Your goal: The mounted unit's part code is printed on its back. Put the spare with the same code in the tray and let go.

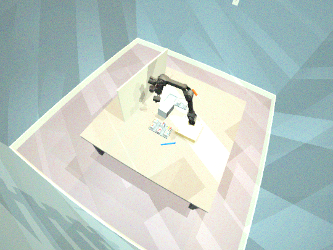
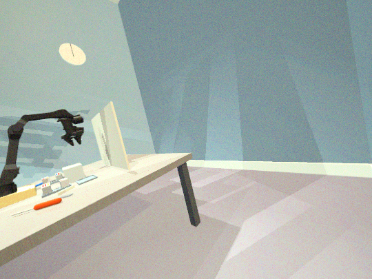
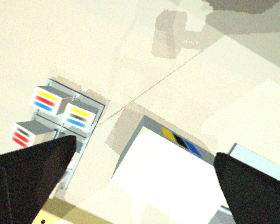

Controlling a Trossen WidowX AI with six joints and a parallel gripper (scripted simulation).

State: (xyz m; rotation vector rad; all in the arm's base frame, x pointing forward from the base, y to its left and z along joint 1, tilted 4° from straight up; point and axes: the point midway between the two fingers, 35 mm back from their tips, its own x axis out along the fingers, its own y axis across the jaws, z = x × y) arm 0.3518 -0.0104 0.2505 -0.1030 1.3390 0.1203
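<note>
Arm reaching out, gripper wide open

The gripper (image 2: pixel 73 137) hangs at mid-left of the exterior view, fingers spread, pointing down, holding nothing.

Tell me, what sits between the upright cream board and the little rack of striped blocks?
In the top view, the white mounted unit stands between the board and the rack of spares, with the open gripper hovering above it.

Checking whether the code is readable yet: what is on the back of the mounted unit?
The wrist view shows a stripe code on the unit: yellow, black, blue. Its far end nears the right finger, so any further stripe cannot be ruled out.
</note>
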